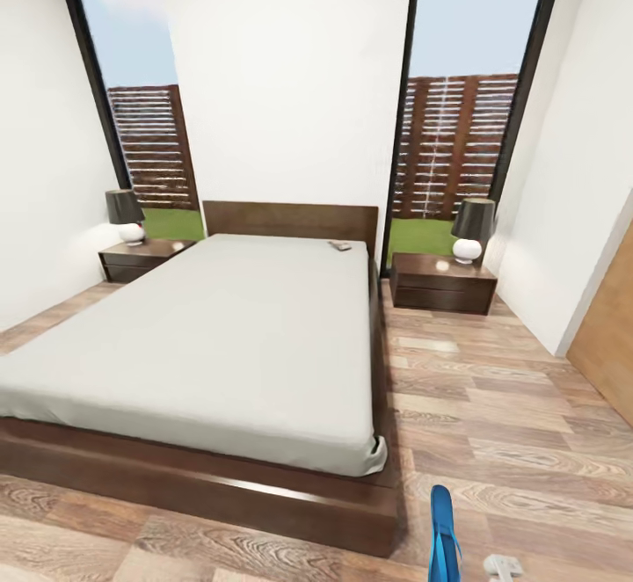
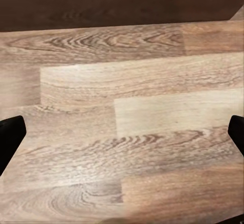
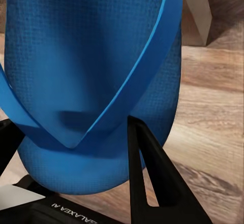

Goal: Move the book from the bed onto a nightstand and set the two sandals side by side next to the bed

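Your right gripper [image 3: 101, 148] is clamped on one blue sandal [image 3: 96, 76], held low at the near right, just off the bed's [image 1: 202, 345] near right corner; the book [image 1: 339, 246] lies far off by the headboard [image 1: 290, 218]; your left gripper [image 2: 122, 132] is spread wide above plank floor [image 2: 132, 92].

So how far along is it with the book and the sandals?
Nothing looks finished. The book lies on the bed near the headboard, not on either nightstand. In hand: the right gripper is shut on one sandal, carried near the bed's foot corner. The left gripper is open over bare floor. Left: place this sandal, bring its mate, move the book.
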You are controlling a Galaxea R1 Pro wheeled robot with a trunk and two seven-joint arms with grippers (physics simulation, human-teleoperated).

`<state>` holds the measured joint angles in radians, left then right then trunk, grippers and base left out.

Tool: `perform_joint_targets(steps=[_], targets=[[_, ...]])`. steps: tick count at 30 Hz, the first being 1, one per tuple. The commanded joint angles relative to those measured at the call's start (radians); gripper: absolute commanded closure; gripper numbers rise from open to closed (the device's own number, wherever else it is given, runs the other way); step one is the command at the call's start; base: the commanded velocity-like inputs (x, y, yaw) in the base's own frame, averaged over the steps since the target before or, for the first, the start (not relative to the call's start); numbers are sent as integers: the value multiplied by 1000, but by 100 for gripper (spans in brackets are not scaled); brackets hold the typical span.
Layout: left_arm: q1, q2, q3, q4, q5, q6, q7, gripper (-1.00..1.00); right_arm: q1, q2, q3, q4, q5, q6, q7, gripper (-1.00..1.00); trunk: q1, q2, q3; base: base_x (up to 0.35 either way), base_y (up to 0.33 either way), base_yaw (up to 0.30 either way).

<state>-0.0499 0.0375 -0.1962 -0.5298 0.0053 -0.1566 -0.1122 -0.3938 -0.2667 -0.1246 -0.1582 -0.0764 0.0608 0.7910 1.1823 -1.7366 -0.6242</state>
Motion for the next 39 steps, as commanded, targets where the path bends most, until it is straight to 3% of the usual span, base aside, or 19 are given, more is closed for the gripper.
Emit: perform_joint_targets(steps=[1, 8, 39], targets=[[-1, 1, -4, 1, 0, -3, 0, -100, 0, 0, -1, 0, -9, 7, 4, 100, 0, 0, -1, 0, 0, 56], [-1, 1, -4, 1, 1, -4, 0, -100, 0, 0, -1, 0, -8, 7, 4, 100, 0, 0, -2, 0, 0, 113], [-1, 1, -5, 1, 1, -4, 0, -100, 0, 0, -1, 0, -9, 7, 4, 100, 0, 0, -2, 0, 0, 289]])
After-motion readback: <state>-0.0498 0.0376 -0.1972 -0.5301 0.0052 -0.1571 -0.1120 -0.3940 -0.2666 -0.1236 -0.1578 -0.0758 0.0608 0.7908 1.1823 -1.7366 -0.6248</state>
